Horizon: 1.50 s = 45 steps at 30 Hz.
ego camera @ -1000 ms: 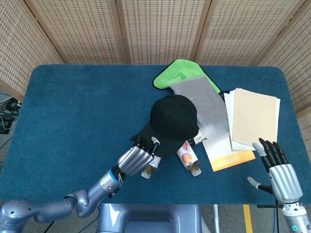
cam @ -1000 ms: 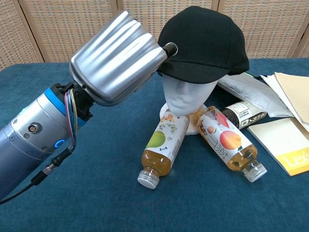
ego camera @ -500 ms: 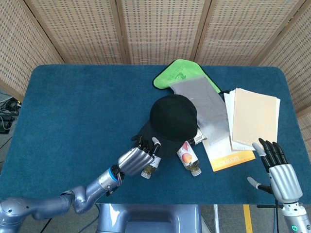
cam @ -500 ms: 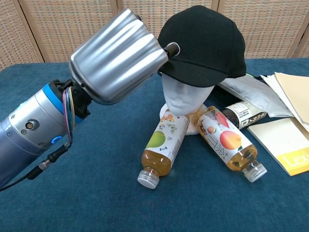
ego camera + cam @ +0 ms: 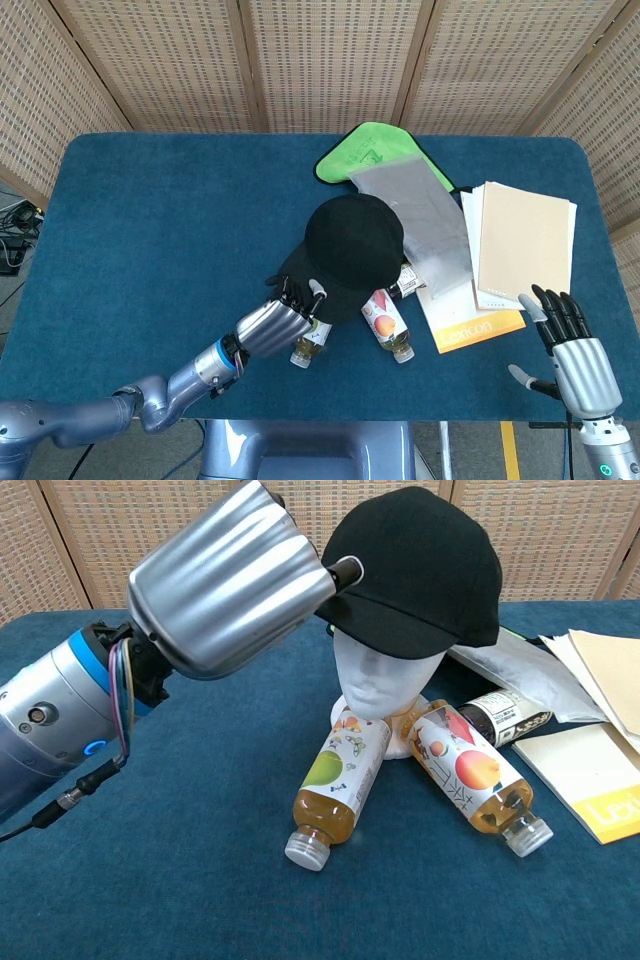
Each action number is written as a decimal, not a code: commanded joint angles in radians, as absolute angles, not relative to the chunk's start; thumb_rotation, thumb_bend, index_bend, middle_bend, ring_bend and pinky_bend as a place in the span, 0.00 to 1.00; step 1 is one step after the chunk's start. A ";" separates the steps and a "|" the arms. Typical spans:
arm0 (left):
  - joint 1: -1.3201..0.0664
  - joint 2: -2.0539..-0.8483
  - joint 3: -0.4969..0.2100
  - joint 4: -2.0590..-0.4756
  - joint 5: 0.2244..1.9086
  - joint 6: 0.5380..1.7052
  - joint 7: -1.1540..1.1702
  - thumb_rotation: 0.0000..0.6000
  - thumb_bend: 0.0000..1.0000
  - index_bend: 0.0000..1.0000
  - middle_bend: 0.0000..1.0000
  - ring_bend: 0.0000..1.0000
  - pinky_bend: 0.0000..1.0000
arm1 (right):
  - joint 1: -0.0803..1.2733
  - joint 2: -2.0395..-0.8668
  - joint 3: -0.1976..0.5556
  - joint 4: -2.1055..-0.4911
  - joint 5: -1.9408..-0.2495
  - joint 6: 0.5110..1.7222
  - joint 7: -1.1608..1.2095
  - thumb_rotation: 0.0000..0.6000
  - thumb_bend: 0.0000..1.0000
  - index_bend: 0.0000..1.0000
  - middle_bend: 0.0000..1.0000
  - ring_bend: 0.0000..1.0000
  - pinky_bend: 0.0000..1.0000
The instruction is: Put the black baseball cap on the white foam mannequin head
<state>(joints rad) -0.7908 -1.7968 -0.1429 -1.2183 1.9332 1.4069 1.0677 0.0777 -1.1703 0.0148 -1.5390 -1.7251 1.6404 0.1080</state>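
Bright, even light; sharp frames, soft faint shadows

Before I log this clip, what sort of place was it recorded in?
Probably a lab or office corner set up for robot demos: a blue-covered table, woven screen panels closing it in, and floor cables at the left edge.

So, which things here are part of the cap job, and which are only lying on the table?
Part of the job:
- cap, sitting on the head
- mannequin head
- left hand, holding the cap's brim

Only lying about:
- two juice bottles
- dark bottle
- green pouch
- grey bag
- papers
- right hand, idle
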 commanded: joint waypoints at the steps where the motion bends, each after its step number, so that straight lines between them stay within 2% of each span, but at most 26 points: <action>1: -0.793 -1.788 -0.142 -1.221 1.939 1.404 1.062 1.00 0.59 0.78 0.91 0.84 0.69 | 0.078 -1.170 0.015 -1.539 -1.725 1.641 0.108 1.00 0.05 0.03 0.00 0.00 0.00; 14: -0.808 -1.763 -0.125 -1.221 1.968 1.381 1.029 1.00 0.58 0.78 0.91 0.84 0.68 | 0.078 -1.169 0.016 -1.539 -1.723 1.641 0.108 1.00 0.05 0.03 0.00 0.00 0.00; 17: -0.807 -1.758 -0.124 -1.224 1.971 1.380 1.031 1.00 0.57 0.75 0.91 0.84 0.68 | 0.077 -1.170 0.016 -1.539 -1.725 1.642 0.108 1.00 0.05 0.03 0.00 0.00 0.00; 20: -0.801 -1.757 -0.122 -1.226 1.972 1.385 1.032 1.00 0.50 0.61 0.91 0.84 0.68 | 0.078 -1.170 0.016 -1.539 -1.724 1.641 0.108 1.00 0.05 0.03 0.00 0.00 0.00; 22: -0.798 -1.757 -0.121 -1.227 1.971 1.384 1.034 1.00 0.44 0.43 0.91 0.84 0.68 | 0.078 -1.170 0.015 -1.539 -1.725 1.641 0.106 1.00 0.05 0.03 0.00 0.00 0.00; 24: -0.796 -1.756 -0.122 -1.226 1.970 1.381 1.040 1.00 0.40 0.35 0.91 0.84 0.68 | 0.078 -1.171 0.014 -1.539 -1.728 1.642 0.104 1.00 0.05 0.03 0.00 0.00 0.00; 35: -0.794 -1.753 -0.119 -1.229 1.973 1.371 1.039 1.00 0.28 0.13 0.90 0.83 0.68 | 0.078 -1.172 0.015 -1.538 -1.725 1.639 0.103 1.00 0.05 0.03 0.00 0.00 0.00; 40: -0.789 -1.753 -0.116 -1.229 1.970 1.370 1.037 1.00 0.19 0.02 0.88 0.82 0.68 | 0.078 -1.172 0.016 -1.537 -1.726 1.641 0.105 1.00 0.05 0.03 0.00 0.00 0.00; 45: -0.775 -1.751 -0.105 -1.231 1.964 1.363 1.041 1.00 0.12 0.00 0.88 0.82 0.68 | 0.078 -1.172 0.015 -1.537 -1.726 1.642 0.104 1.00 0.05 0.03 0.00 0.00 0.00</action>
<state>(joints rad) -0.7768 -1.7510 -0.1064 -1.2306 1.9647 1.3637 1.0401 0.0778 -1.1720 0.0151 -1.5369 -1.7262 1.6417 0.1044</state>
